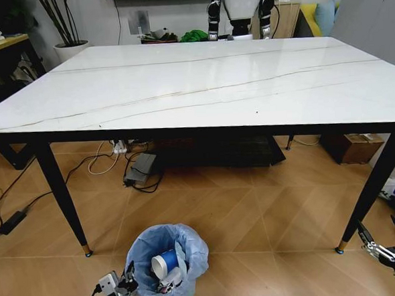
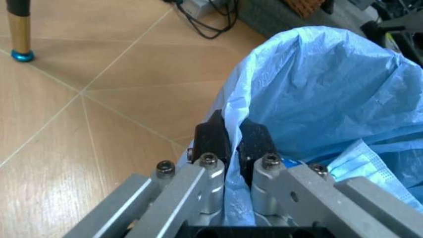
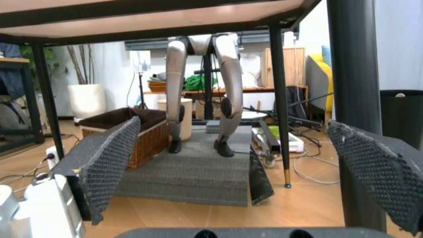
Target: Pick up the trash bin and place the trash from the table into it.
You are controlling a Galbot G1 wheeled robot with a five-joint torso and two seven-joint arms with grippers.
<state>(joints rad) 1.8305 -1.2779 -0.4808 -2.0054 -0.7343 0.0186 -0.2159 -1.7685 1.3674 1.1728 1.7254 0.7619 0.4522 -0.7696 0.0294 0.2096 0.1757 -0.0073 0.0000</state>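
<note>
tan tiled floor (image 1: pixel 209 221) runs under the large white marble-look desk (image 1: pixel 200 81) with thin brown veins and thin black legs; desk top is bare. cables and a power strip (image 1: pixel 120 147) lie on the floor beneath it, a cardboard box (image 1: pixel 355 146) near the far right leg.

small round trash bin lined with a crinkly light-blue plastic bag (image 1: pixel 165 262) stands on the floor in front of the desk, between its front legs but nearer the left one. inside it: a blue-white paper cup (image 1: pixel 164 261) lying on its side, pale tissue and white scraps beside it.

left gripper (image 1: pixel 128 281) sits low at the bin's left side. in the left wrist view its black fingers (image 2: pixel 213 138) are pressed together on a fold of the blue bag (image 2: pixel 330 94) at the rim, plastic pinched between them.

right gripper (image 1: pixel 385 240) hangs low near the floor by the desk's front right leg, well apart from the bin. in the right wrist view its textured pads (image 3: pixel 106 163) stand wide apart, nothing between them.
</note>
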